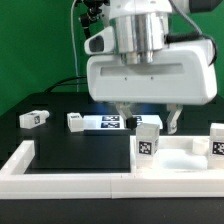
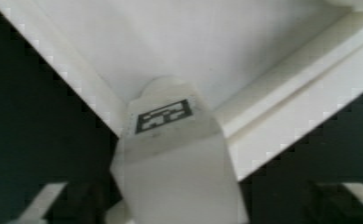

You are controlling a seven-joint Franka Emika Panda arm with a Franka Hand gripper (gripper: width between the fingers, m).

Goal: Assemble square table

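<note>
Evidently the gripper (image 1: 150,120) hangs wide. Its fingers (image 2: 45,203) sit well apart on either side of an upright leg (image 1: 148,139) and, as far as the wrist view shows, touch neither flank. That stance would suit a release or a fresh grasp; I judge the leg is being seated in a corner pocket.

The leg stands on the tabletop (image 1: 185,156), which lies flat at the exterior view's right, near side, tucked against the border wall (image 1: 60,168). The wall probably braces it against twisting. A second leg (image 1: 218,141) stands further right on the same slab. A loose leg (image 1: 33,117) lies far off at the exterior view's left, and the marker board (image 1: 105,123) sits behind the gripper.

Every part is plain white plastic. The upright leg carries a square black-and-white tag (image 2: 165,113), and the slab shows a stepped edge.
</note>
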